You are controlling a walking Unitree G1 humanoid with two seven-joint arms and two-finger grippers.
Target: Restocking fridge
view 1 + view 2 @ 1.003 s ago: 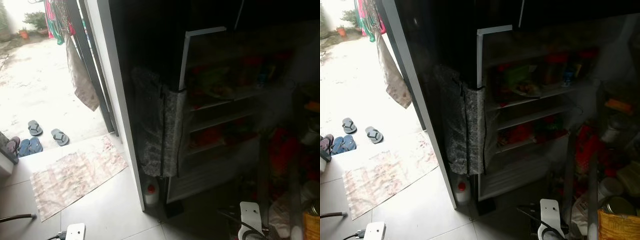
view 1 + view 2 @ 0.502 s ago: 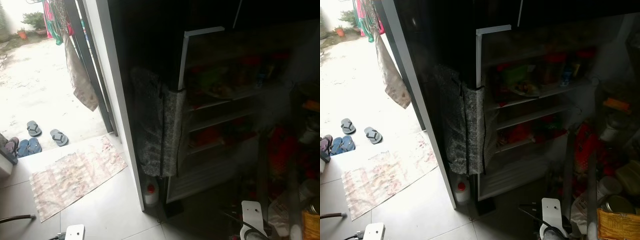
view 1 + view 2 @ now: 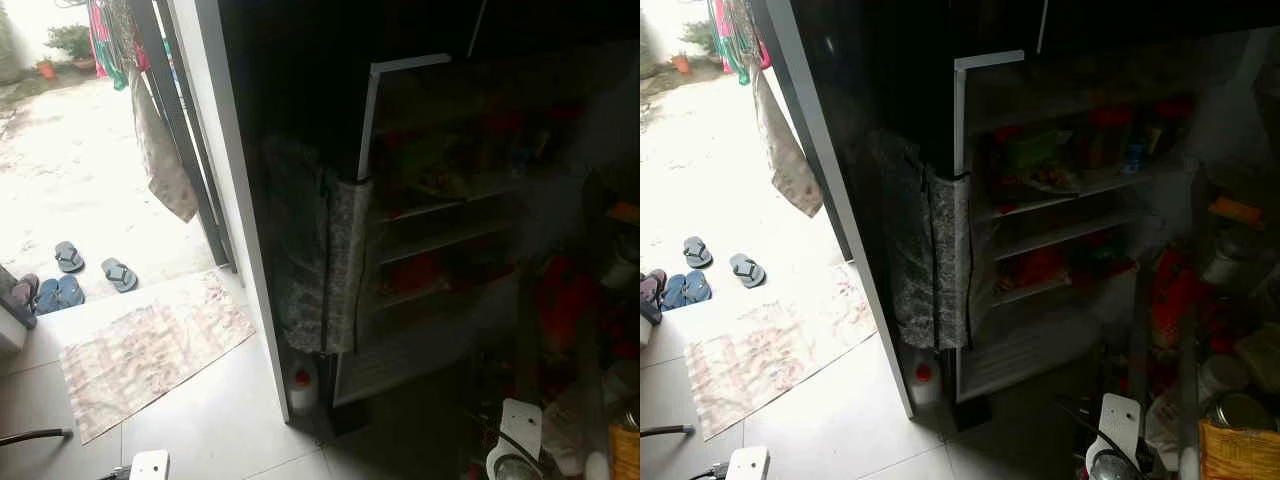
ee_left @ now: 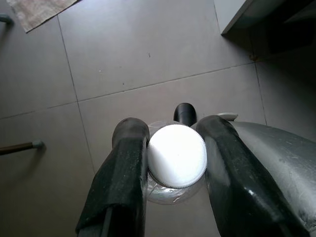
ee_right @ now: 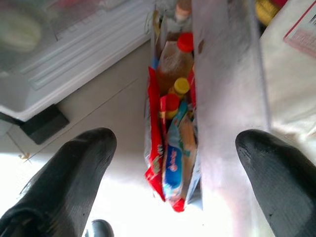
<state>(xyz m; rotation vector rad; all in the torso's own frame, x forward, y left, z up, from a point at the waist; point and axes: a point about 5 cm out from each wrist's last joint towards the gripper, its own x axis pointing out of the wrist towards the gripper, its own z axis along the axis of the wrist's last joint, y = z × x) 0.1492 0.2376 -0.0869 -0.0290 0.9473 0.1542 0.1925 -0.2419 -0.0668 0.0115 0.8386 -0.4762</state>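
Note:
The fridge (image 3: 970, 130) stands open and dark, its shelves (image 3: 1070, 232) holding red and green packs, dishes and bottles. Its door shelf (image 5: 224, 98) carries a brown bottle with a red cap (image 5: 175, 59), a yellow-capped bottle (image 5: 181, 86) and red packets (image 5: 154, 148). My right gripper (image 5: 173, 180) hangs open above that door shelf, fingers wide apart. My left gripper (image 4: 177, 168) is low over the tiled floor, shut on a clear bottle with a white ribbed cap (image 4: 177, 154). The white wrist part of my right arm (image 3: 1115, 425) shows low in front of the fridge.
A patterned cloth (image 3: 930, 250) drapes over the fridge's side. A small red-capped bottle (image 3: 924, 380) stands on the floor beside it. To the left a doorway leads to a bright yard, with a mat (image 3: 150, 345), slippers (image 3: 85, 265) and a hanging towel (image 3: 160, 150).
The white wrist part of my right arm has shifted a little to the right. The fridge and the floor items stay where they were.

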